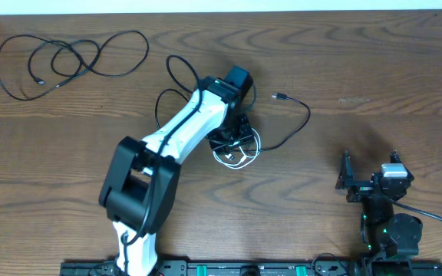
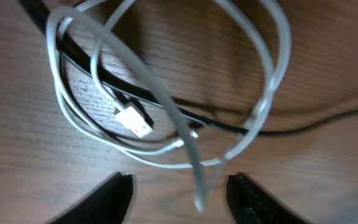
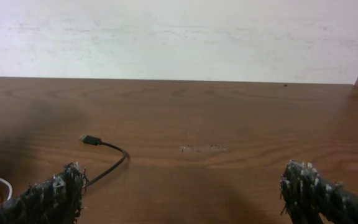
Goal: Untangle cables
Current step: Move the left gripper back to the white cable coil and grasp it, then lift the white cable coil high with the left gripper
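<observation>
The white cable [image 1: 236, 157] lies coiled at the table's middle, and a black cable [image 1: 301, 126] runs through the coil out to its plug [image 1: 279, 96]. My left gripper [image 1: 236, 142] hangs right over the coil. In the left wrist view its jaws stand apart, the left gripper [image 2: 182, 196] straddling one raised strand of the white cable [image 2: 270, 87] without touching it. The black cable [image 2: 291, 129] passes under the loops, next to the white plug [image 2: 132, 119]. A second black cable [image 1: 90, 65] lies looped at the far left. My right gripper [image 1: 369, 161] is open and empty.
The right wrist view shows the right gripper [image 3: 182, 199] above bare wood, with the black plug [image 3: 92, 140] ahead to the left. A pale wall closes the table's far edge [image 1: 282, 9]. The arm bases and a rail [image 1: 229, 268] run along the near edge.
</observation>
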You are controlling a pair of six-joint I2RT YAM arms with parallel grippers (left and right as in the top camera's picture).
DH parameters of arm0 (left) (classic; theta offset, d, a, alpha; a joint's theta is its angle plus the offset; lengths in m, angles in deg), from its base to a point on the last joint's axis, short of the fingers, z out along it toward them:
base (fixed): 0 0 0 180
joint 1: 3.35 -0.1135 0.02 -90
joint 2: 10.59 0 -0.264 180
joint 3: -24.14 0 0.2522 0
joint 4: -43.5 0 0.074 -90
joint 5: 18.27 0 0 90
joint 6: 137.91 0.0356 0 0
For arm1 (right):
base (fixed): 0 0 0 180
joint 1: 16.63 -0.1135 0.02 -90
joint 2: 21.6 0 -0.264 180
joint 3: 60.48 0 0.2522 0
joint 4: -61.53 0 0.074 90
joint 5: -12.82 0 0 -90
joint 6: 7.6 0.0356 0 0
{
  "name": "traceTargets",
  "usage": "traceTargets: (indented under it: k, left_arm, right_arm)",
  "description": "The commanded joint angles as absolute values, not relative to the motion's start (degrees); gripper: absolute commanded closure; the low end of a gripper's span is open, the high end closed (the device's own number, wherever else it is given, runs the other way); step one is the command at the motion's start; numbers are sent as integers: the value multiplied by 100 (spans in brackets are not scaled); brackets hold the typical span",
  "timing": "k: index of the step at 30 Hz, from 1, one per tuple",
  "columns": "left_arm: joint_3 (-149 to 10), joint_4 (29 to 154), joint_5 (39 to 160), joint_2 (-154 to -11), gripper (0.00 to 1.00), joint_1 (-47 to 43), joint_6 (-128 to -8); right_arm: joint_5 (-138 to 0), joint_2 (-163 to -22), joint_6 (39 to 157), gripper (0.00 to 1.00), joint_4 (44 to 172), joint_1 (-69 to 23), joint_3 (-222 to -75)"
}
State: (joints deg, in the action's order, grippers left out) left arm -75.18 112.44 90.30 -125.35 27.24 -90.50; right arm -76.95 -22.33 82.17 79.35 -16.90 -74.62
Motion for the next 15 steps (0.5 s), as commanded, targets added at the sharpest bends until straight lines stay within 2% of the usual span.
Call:
traceTargets:
  k: [1, 2, 3, 9, 15]
  left_arm:
    - [-7612, 11252, 8925, -12666, 77, 2733, -9262]
    - [-7616, 11237, 8927, -12653, 90, 2733, -9260]
    - [-7627, 11237, 8925, -12622, 92, 2729, -9260]
    - [-7706, 11257, 9201, -12205, 93, 2726, -9107]
    - [-7926, 11088, 9599, -11005, 92, 2722, -8952]
  right_arm:
    - [-7700, -2216, 8298, 1, 7961, -1758, -7453]
    - [-7700, -2216, 8300, 1, 7961, -1758, -7453]
    - [-7700, -2216, 8300, 1, 7961, -1758, -7453]
    - [-7700, -2216, 8300, 1, 7961, -1758, -7453]
    - [-7700, -2216, 8300, 1, 7961, -1758, -7453]
